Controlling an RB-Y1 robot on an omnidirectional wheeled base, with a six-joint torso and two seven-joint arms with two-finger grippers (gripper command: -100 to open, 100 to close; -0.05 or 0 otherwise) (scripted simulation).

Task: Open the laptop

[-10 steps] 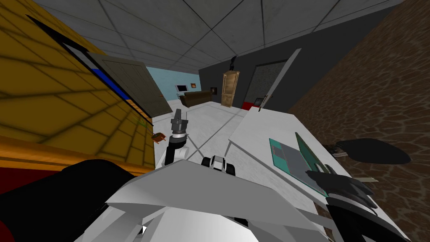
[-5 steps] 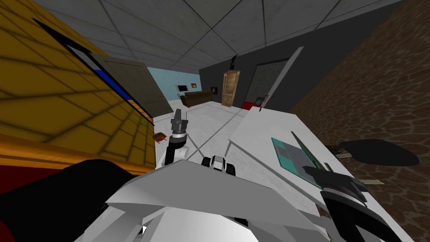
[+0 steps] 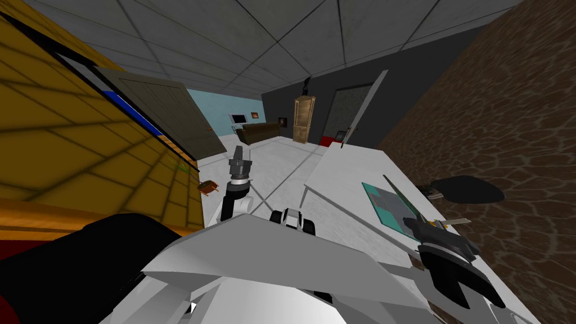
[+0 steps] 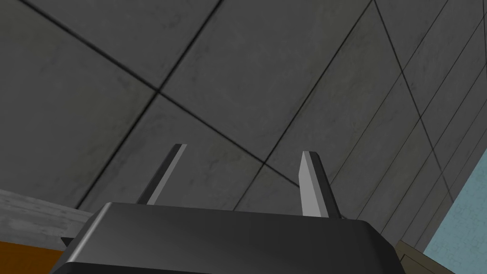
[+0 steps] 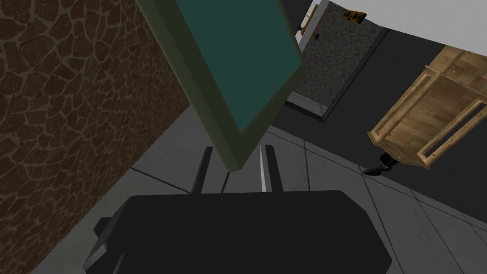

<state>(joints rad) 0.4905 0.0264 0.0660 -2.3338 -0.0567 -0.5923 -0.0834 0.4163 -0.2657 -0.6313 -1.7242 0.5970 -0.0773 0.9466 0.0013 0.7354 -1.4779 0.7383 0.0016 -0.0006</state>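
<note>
Teal laptop: a slim teal-green laptop (image 3: 388, 209) with a grey keyboard deck lies on the right-hand part of the counter, towards its wall-side edge, with its lid (image 3: 400, 195) (image 5: 238, 62) raised steeply off the base.
Lid: a dark green panel with a teal face. Its near corner sits between the right arm's fingers.
Right gripper: the dark-boxed right gripper (image 3: 419, 221) (image 5: 236, 153) is at the lid's near end. Its two thin grey fingers (image 5: 269, 166) are partly open, with gaps between them and the panel's corner.
Counter: a flat white counter (image 3: 343, 169) running along the wall.
Beside the laptop: a black rounded shape (image 3: 467, 189) lies between the laptop and the wall. What it is cannot be told.
Wall: a brown, stone-patterned wall (image 3: 506, 112) stands just behind the counter.
Left gripper: the left gripper (image 3: 239, 152) (image 4: 242, 152) points upward, well apart from the counter, with its grey fingers (image 4: 311, 183) spread wide apart.
Far end: a tall wooden cabinet (image 3: 304, 118) stands against a dark grey wall.
</note>
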